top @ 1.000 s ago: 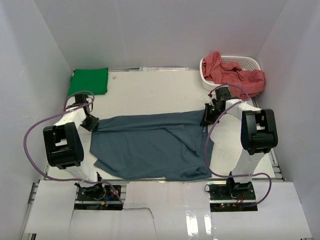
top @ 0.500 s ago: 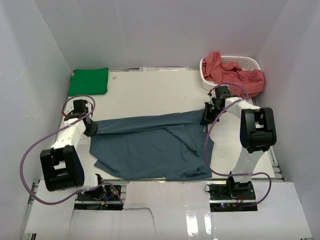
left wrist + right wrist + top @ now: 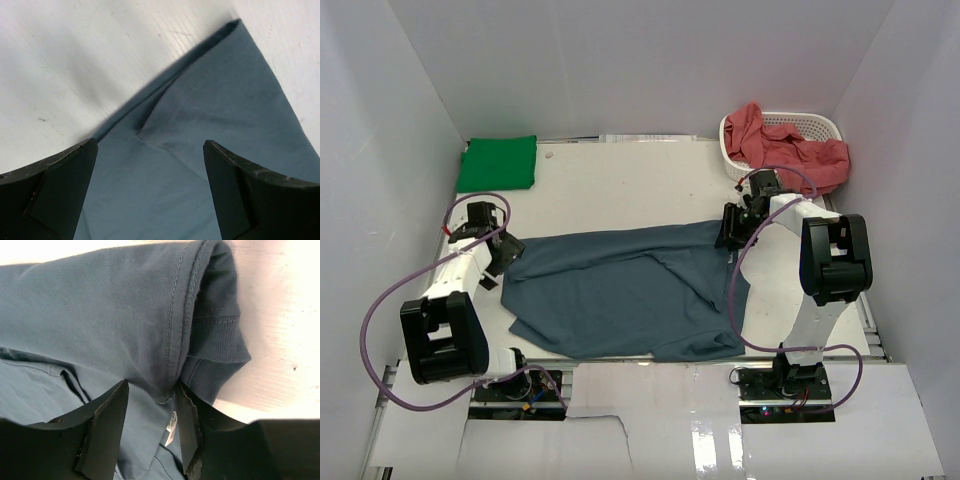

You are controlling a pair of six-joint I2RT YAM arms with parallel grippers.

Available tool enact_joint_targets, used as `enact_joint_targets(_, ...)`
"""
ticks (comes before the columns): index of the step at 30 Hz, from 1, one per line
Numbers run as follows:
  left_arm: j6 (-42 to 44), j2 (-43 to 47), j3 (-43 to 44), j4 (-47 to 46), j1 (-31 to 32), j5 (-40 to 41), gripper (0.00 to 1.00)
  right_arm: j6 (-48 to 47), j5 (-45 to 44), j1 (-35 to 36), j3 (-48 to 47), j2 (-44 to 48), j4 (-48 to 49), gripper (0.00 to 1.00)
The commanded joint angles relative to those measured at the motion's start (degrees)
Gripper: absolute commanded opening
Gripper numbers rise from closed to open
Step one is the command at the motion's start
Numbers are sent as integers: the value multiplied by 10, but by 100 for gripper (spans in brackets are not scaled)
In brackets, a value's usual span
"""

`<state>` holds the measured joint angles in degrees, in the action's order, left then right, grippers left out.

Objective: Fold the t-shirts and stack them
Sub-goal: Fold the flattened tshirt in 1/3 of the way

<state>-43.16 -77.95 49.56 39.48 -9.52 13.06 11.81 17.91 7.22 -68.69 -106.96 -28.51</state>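
The slate blue t-shirt (image 3: 620, 290) lies spread across the table, its far part folded over toward the near edge. My left gripper (image 3: 502, 258) hangs over the shirt's far left corner. In the left wrist view this gripper (image 3: 150, 190) stands wide open, with flat blue cloth (image 3: 225, 100) below it and nothing held. My right gripper (image 3: 728, 232) is at the shirt's far right corner. In the right wrist view it (image 3: 150, 425) is open, and the stitched hem and collar fold (image 3: 100, 305) lie loose between its fingers. A folded bright green t-shirt (image 3: 497, 163) sits at the far left.
A white perforated basket (image 3: 815, 122) at the far right corner holds salmon red t-shirts (image 3: 770, 140) that spill over its rim. White walls close in the table on three sides. Purple cables loop off both arms.
Both grippers have opened and let go of the blue shirt's far edge, which now rests on the table. The left corner has slackened slightly toward the right.
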Motion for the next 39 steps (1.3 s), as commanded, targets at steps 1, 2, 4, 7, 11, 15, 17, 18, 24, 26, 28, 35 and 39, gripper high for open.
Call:
enact_joint_targets(1,-13,-7,32,2,0,43,98,-3,-37,-5,-14,20,1,50)
enact_joint_targets(2,-10,-20,37,-3,-1,39,98,-2,-42,-5,-22,24,1,50)
enact_joint_targets(4,-3,-59,71,-11,-1,29,98,-1,-45,-5,-34,25,-4,50)
enact_joint_targets(7,43,-108,124,-2,-1,-30,98,-2,-53,-5,-65,20,-19,50)
enact_joint_targets(11,60,-136,170,-27,-3,-98,98,-3,-64,-5,-89,18,-22,50)
enact_joint_targets(15,81,-133,178,-70,-3,-151,98,-6,-63,-6,-104,6,-23,50)
enact_joint_targets(17,84,-137,186,-72,-3,-156,98,-6,-58,-7,-116,-11,-25,50)
enact_joint_targets(18,85,-143,192,-69,-4,-155,98,-6,-57,-7,-119,-19,-25,50)
enact_joint_targets(24,90,-148,196,-62,-15,-144,98,-16,-69,-12,-136,-46,-15,49)
enact_joint_targets(26,88,-142,187,-67,-28,-155,98,-18,-68,-17,-144,-53,-13,49)
enact_joint_targets(28,85,-140,176,-80,-41,-172,98,-18,-66,-20,-149,-63,-10,48)
enact_joint_targets(35,73,-162,158,-118,-92,-277,98,-12,-46,-25,-170,-89,2,45)
enact_joint_targets(39,78,-175,158,-122,-93,-284,98,-7,-33,-24,-175,-98,6,42)
